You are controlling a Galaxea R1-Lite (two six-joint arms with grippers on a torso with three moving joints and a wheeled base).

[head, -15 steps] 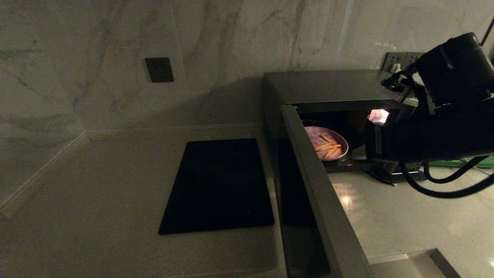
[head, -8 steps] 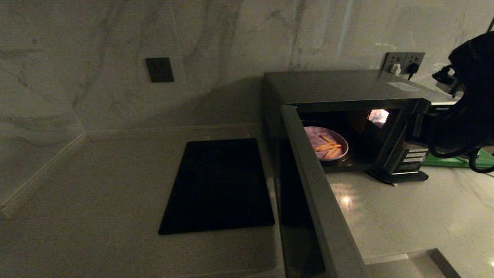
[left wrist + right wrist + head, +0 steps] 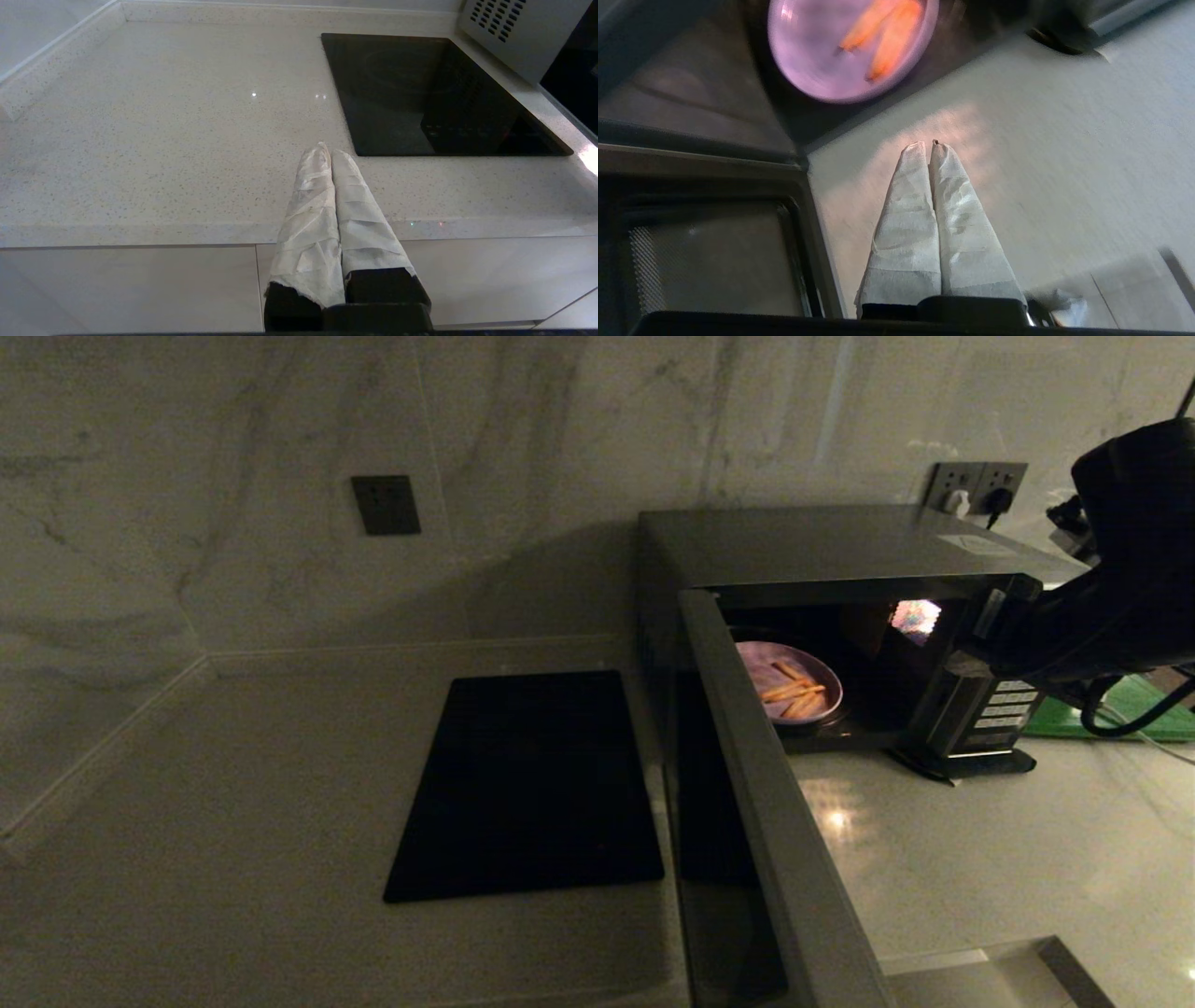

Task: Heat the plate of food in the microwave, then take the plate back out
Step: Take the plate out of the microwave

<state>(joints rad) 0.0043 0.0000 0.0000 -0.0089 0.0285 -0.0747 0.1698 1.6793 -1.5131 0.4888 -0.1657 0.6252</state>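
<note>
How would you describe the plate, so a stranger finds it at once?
Find the big silver-grey microwave on the counter, its door swung open. The plate of food sits inside the lit cavity. It is the only round lilac thing, carrying orange-tan sticks.

1. The head view is looking forward and down over the counter (image 3: 233, 775) toward the open microwave (image 3: 822, 551).
2. The left wrist view is facing the cooktop (image 3: 434, 93) from the counter's edge.
3. The right wrist view is looking closely at the plate of food (image 3: 850, 46), sharing it with the head view.
</note>
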